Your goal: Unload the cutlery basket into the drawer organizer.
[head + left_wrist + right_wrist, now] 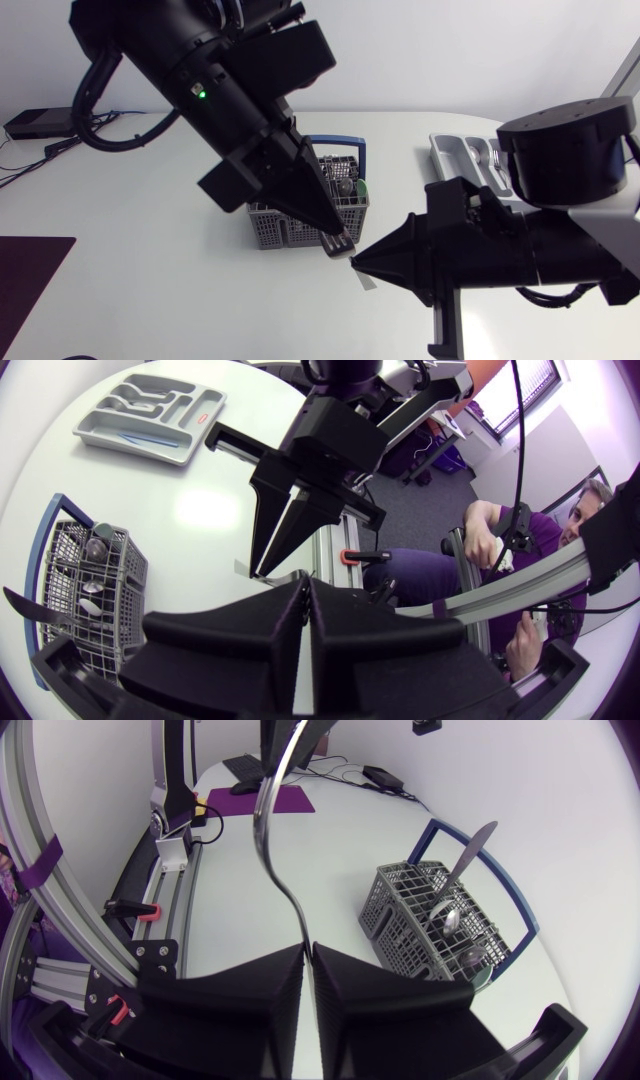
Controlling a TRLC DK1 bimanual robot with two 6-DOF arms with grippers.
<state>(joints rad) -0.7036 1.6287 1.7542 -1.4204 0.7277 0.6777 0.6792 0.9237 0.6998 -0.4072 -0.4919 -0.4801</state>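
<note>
A slim curved silver metal utensil (263, 810) hangs in the air just in front of the grey plastic mesh cutlery basket (270, 225). The right gripper (357, 262) is clamped on its lower end. Its upper end runs up into the left gripper (338, 242), whose fingers are pressed together on it too. More cutlery stands in the basket. The grey plastic drawer organizer tray (450, 150) lies well apart on the white table (150, 250), behind the right arm.
</note>
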